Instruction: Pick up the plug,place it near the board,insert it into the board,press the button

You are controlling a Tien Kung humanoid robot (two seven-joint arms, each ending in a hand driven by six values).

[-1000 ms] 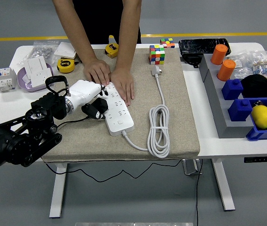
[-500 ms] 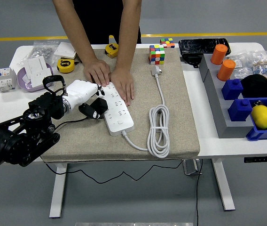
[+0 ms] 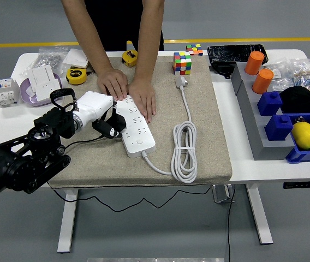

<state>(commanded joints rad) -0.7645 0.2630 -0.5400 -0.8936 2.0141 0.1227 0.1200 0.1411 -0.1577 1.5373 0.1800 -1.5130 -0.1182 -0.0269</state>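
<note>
My left hand (image 3: 110, 122), white with a black arm behind it, is shut on a black plug (image 3: 107, 129) whose black cord trails left over the mat. The plug sits right against the left side of the white power strip (image 3: 136, 129), about level with its middle sockets. The strip lies at an angle on the beige mat (image 3: 209, 131). A person at the far side presses both hands (image 3: 143, 96) flat on the strip's far end. Whether the prongs are in a socket is hidden by my fingers.
The strip's white cable is coiled (image 3: 184, 150) to its right, ending in a white plug (image 3: 181, 82). A colour cube (image 3: 182, 63) stands at the mat's back. Tape measures (image 3: 77, 75) and white parts lie at back left; blue bins (image 3: 278, 126) and orange cylinders stand on the right.
My left hand drew slightly left and closed on the plug. The person's hands have stayed put.
</note>
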